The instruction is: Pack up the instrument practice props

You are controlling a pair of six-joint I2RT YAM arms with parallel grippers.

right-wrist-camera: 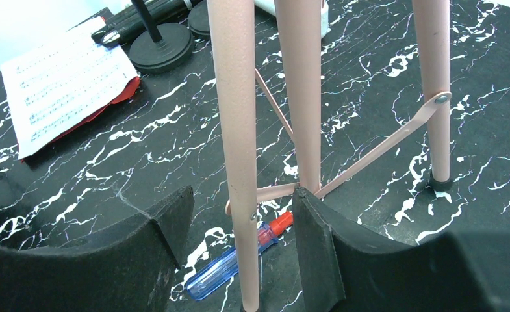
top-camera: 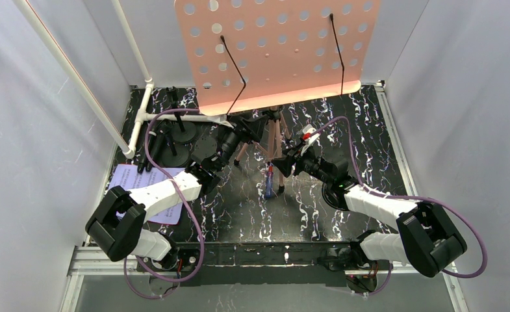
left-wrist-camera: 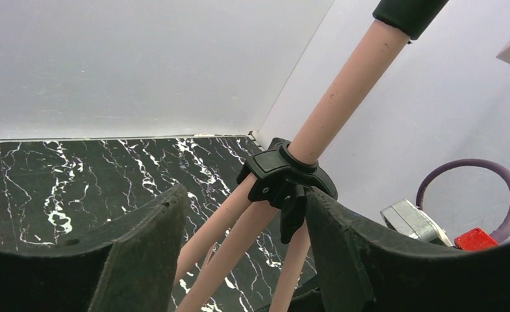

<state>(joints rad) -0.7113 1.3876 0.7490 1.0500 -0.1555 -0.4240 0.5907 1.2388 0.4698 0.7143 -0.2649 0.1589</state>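
The pink hole-punched rack (top-camera: 278, 45) stands at the back on its tripod legs (top-camera: 275, 140). My left gripper (top-camera: 255, 130) (left-wrist-camera: 245, 195) is open astride the legs (left-wrist-camera: 239, 227), just below the black collar (left-wrist-camera: 284, 169); its right finger touches the collar's knob. My right gripper (top-camera: 288, 159) (right-wrist-camera: 242, 192) is open low down around one leg (right-wrist-camera: 239, 130), with a gap on both sides. Two black microphones (top-camera: 174, 133) on round bases (right-wrist-camera: 161, 49) stand at the left. White sheets over a red one (top-camera: 138, 179) (right-wrist-camera: 63, 84) lie at the near left.
A blue screwdriver with a red collar (right-wrist-camera: 226, 266) (top-camera: 269, 182) lies on the black marbled table between the tripod legs. A white pipe frame (top-camera: 141, 110) runs up the left side. White walls close in the table on three sides.
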